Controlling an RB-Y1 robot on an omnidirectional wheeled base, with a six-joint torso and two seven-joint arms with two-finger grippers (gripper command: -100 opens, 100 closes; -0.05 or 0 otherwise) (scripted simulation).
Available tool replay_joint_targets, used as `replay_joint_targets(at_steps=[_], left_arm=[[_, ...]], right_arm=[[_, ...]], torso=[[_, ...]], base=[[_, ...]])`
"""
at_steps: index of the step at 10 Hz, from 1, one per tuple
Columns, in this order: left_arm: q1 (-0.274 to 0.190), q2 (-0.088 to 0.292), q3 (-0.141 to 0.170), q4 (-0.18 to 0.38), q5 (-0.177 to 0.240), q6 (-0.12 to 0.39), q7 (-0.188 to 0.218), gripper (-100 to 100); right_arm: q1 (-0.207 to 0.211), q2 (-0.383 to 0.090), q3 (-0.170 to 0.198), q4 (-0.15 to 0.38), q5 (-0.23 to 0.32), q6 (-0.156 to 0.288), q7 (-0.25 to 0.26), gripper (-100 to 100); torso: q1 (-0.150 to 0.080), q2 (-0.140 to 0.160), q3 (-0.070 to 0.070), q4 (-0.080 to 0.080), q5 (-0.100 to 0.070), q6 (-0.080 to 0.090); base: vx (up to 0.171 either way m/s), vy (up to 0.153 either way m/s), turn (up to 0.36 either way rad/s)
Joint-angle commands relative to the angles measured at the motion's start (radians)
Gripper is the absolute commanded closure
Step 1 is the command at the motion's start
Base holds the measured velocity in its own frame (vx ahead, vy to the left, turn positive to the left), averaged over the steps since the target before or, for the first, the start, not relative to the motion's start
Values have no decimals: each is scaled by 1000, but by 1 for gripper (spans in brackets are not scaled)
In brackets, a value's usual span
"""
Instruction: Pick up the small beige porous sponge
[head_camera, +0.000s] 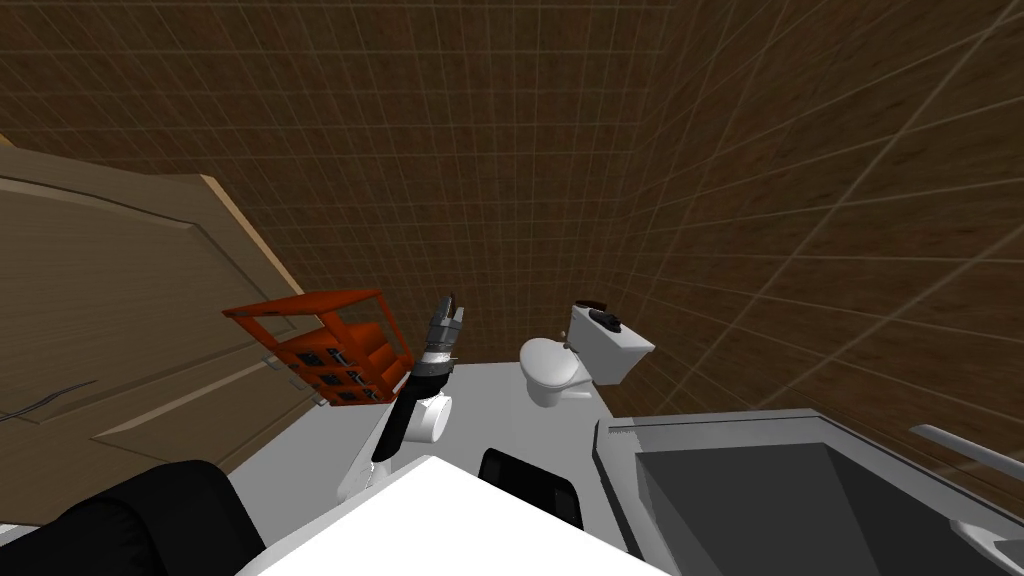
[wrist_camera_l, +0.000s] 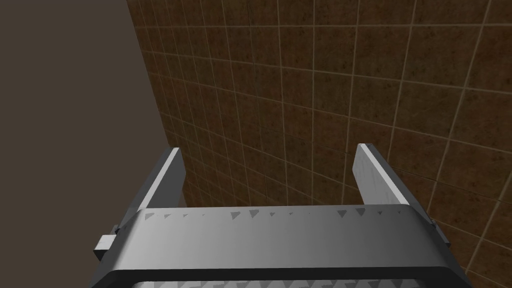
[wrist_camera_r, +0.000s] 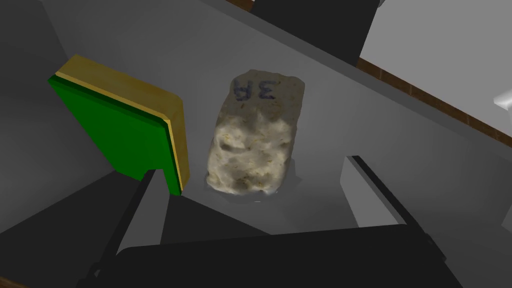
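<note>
Beige sponge (wrist_camera_r: 255, 135): on grey surface (wrist_camera_r: 375, 125), just ahead of right claw (wrist_camera_r: 251, 167), spread wide. Risk: green pad (wrist_camera_r: 120, 125) beside one finger may snag or get nudged on closing. Left claw (wrist_camera_l: 268, 148): wide, empty.

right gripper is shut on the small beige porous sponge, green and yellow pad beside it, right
No: the right gripper is open, as the right wrist view shows, its fingers apart and clear of the small beige porous sponge. The flat green and yellow pad is beside it.
</note>
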Motion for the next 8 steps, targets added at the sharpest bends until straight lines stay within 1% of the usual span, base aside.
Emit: replay_joint_targets(at_steps=[1,2,6,7,8], left_arm=[[0,0,0,0,0,0,0,0],[0,0,0,0,0,0,0,0],[0,0,0,0,0,0,0,0],[0,0,0,0,0,0,0,0],[0,0,0,0,0,0,0,0]], right_arm=[[0,0,0,0,0,0,0,-100],[-1,0,0,2,-1,-2,0,100],[0,-1,-1,2,0,-1,0,100],[0,-1,-1,2,0,-1,0,0],[12,2,2,-28,3,15,3,100]], torso=[[0,0,0,0,0,0],[0,0,0,0,0,0],[0,-2,-1,0,-1,-1],[0,-2,-1,0,-1,-1],[0,-2,-1,0,-1,-1]], base=[[-6,-9,5],[0,0,0],[0,0,0],[0,0,0],[9,12,-14]])
